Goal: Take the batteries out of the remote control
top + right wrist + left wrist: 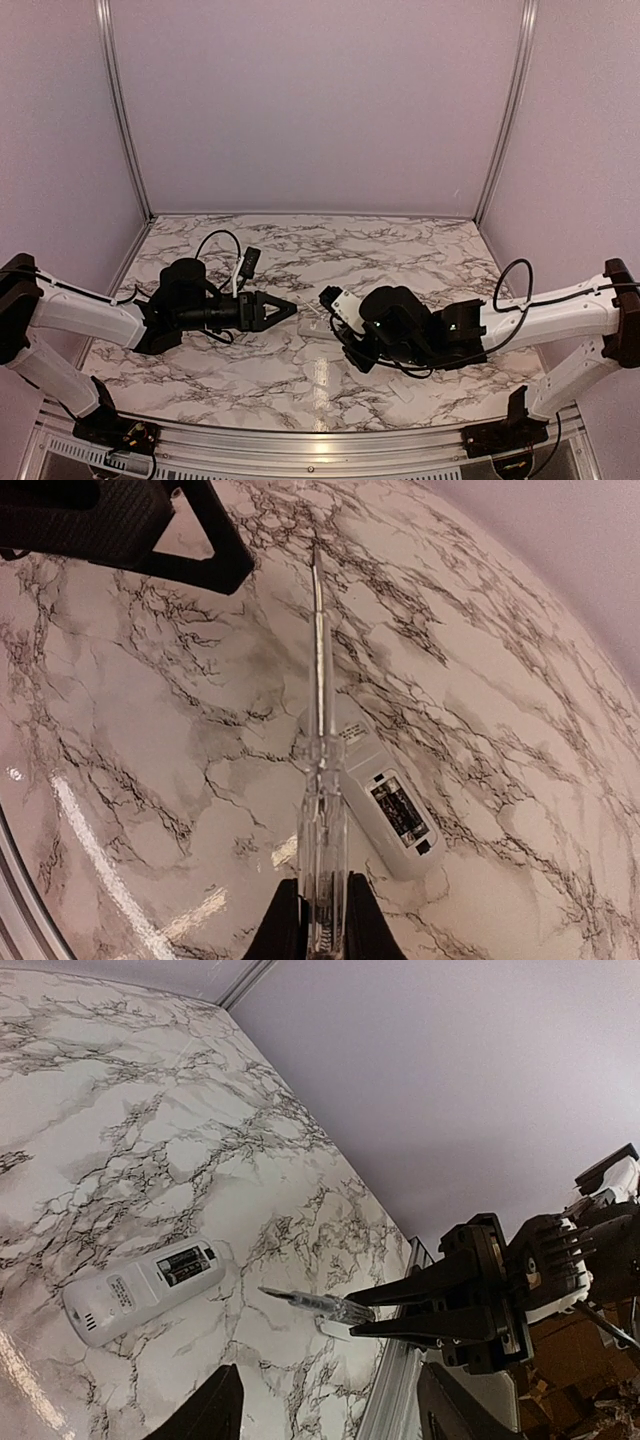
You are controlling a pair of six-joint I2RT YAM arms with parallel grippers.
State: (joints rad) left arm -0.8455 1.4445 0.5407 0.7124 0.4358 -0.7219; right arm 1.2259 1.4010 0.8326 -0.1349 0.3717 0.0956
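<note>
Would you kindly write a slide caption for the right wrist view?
Right gripper holds a clear-handled screwdriver near the remote control on the marble table.

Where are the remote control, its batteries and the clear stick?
remote control [120,1300]: left wrist view, white body.
batteries [186,1263]: left wrist view, in dark recess.
clear stick [319,660]: right wrist view, thin shaft.

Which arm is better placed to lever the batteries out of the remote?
Probably right: the right gripper holds the thin stick, tip close beside the remote, whose batteries face up. The left gripper is open and empty.
</note>
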